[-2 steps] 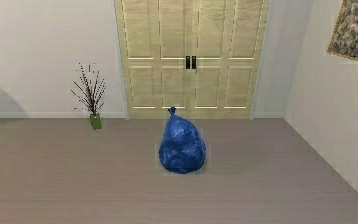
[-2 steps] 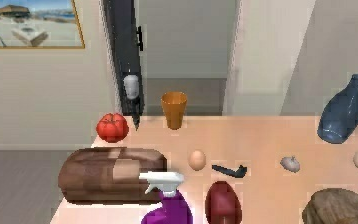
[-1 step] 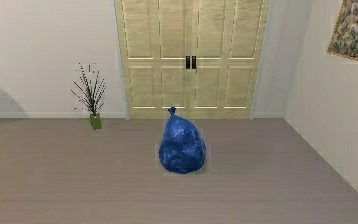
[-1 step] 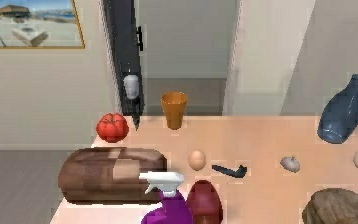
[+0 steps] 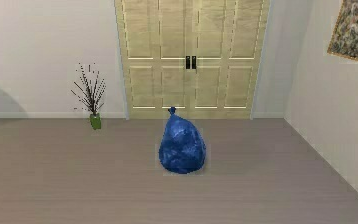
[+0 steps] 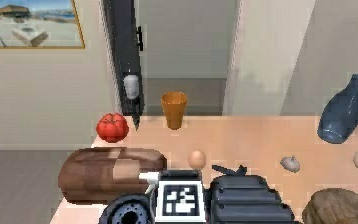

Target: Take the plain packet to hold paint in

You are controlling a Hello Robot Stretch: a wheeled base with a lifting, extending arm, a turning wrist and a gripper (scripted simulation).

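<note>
Two views logged.

Forward view: a blue tied bag [image 5: 183,145] sits on the bare floor mid-room, in front of cream double doors [image 5: 157,50]. A spiky plant [image 5: 90,95] in a green pot stands by the wall at the view's left.

Arm side view: the tabletop [image 6: 247,140] carries an orange cup [image 6: 174,108], upright near the far edge. I judge this to be the task's thing: plain, open-topped, fit to hold paint. A tomato [image 6: 112,127] lies just left of it, apart. Nearer in are a brown loaf [image 6: 107,172] and an egg [image 6: 197,158]. A dark blue vase [image 6: 344,110] stands at the view's right.

Risks:
- The egg and loaf lie between the arm and the cup, so a straight reach may roll the egg or shove the loaf.
- A push on the cup, rather than a grip, could send it off the far edge.
- A graze could start the tomato rolling.

Arm pose: low at the view's bottom edge, its white marker [image 6: 182,198] over the tabletop's near side and the claw [image 6: 129,211] dark to the marker's right, well short of the cup. The claw's far end cannot be made out, so I cannot tell its finger state or whether it holds anything.
</note>
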